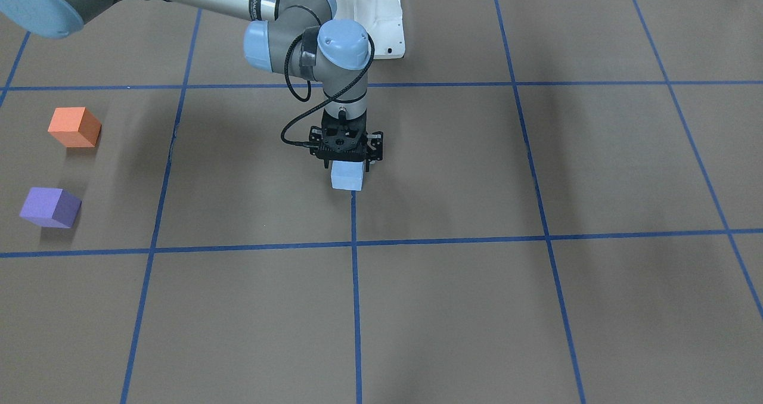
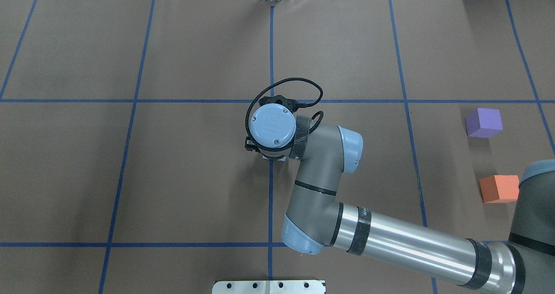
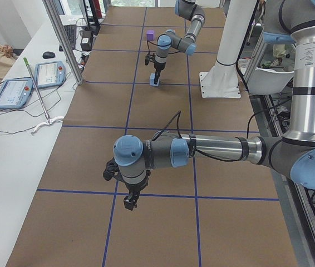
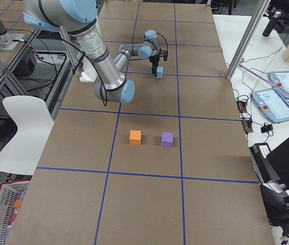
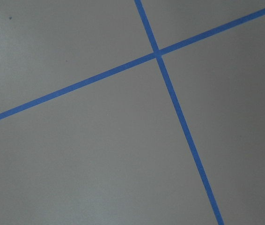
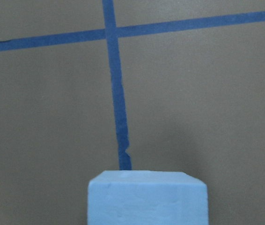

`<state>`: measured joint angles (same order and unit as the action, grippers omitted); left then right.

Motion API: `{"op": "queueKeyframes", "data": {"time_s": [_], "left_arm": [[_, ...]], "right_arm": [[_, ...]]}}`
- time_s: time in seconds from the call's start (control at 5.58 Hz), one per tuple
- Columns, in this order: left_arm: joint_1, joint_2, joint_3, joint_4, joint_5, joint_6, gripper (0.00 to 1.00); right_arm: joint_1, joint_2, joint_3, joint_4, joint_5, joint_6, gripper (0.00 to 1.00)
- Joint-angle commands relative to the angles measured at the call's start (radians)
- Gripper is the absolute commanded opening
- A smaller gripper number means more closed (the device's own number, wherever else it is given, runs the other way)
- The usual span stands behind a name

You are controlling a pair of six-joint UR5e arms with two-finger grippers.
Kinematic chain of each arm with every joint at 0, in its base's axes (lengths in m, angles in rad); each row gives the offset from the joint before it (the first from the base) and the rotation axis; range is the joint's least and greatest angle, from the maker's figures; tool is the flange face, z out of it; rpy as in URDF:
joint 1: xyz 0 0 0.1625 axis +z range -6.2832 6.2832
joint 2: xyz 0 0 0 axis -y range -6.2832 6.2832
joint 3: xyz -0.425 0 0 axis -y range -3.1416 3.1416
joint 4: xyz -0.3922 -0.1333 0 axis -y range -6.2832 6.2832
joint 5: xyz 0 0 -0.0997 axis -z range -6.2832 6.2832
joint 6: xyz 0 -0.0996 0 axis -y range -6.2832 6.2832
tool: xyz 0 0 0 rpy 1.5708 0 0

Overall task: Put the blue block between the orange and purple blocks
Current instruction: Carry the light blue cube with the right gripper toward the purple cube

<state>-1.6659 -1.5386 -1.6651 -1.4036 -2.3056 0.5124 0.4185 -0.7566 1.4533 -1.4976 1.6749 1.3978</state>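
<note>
The light blue block sits between the fingers of my right gripper near the table's middle, over a blue tape line. The gripper is still mostly open and starting to close on it. The block fills the bottom of the right wrist view. In the overhead view the wrist hides it. The orange block and the purple block stand apart from each other far out on my right side, with a gap between them. My left gripper shows only in the exterior left view, so I cannot tell its state.
Brown table cover with a grid of blue tape lines. The white robot base stands at the back centre. The left wrist view shows only bare cover and a tape crossing.
</note>
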Motion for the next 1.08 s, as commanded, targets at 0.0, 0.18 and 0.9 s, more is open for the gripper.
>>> {"op": "queueKeyframes", "data": {"time_s": [0.0,0.18,0.9], "left_arm": [[0.001,0.000,-0.001,-0.002,0.000,0.000,1.00],[0.000,0.001,0.002,-0.017,0.000,0.000,1.00],[0.000,0.034,0.005,-0.041,-0.050,-0.009,1.00]], "right_arm": [[0.040,-0.025,0.065,-0.009,0.009,-0.011,0.00],[0.077,-0.115,0.172,-0.009,0.020,-0.041,0.00],[0.476,-0.505,0.430,-0.003,0.357,-0.479,0.00]]}}
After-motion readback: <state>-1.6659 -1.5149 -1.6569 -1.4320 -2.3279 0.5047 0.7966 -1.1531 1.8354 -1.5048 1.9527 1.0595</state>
